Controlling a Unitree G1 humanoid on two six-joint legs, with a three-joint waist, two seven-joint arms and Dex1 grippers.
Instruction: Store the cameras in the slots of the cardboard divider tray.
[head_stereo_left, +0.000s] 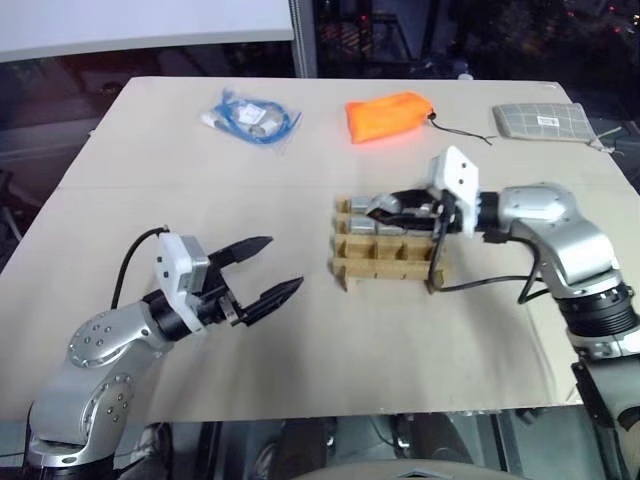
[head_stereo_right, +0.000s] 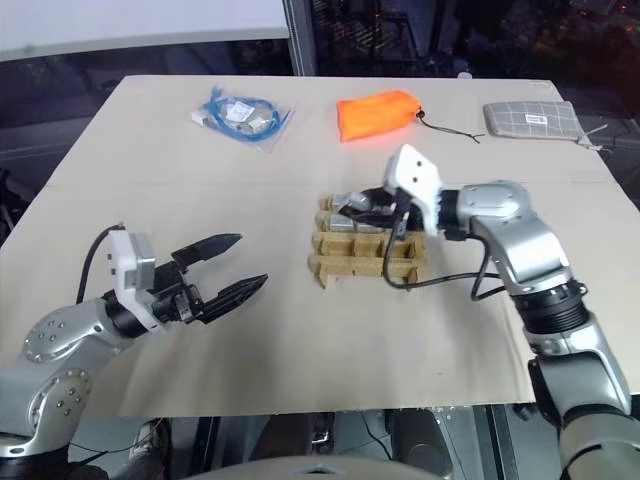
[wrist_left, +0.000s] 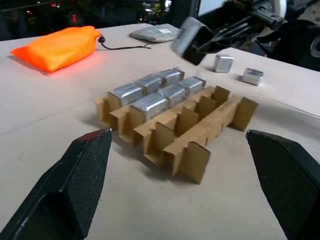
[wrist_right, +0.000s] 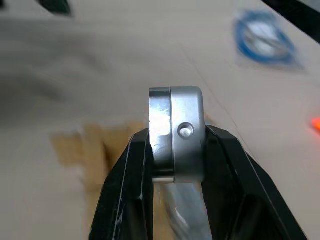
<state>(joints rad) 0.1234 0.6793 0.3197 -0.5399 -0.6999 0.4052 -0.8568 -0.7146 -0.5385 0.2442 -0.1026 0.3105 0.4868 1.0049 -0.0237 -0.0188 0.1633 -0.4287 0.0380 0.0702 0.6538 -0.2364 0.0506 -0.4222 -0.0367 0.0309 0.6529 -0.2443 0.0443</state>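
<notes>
Right gripper (wrist_right: 175, 150) pinches a silver block (wrist_right: 177, 132) above the far rows of the cardboard divider tray (head_stereo_left: 385, 262), empty slots lying nearer. Left gripper (head_stereo_left: 262, 268), spread, idles well left.

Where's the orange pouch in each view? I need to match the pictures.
Left eye view: orange pouch at top centre, beyond the tray.
Right eye view: top centre, again beyond the tray.
Left wrist view: upper left, behind the tray.
Right wrist view: only an orange sliver at the right edge.
Shared landmark: the tray.
</notes>
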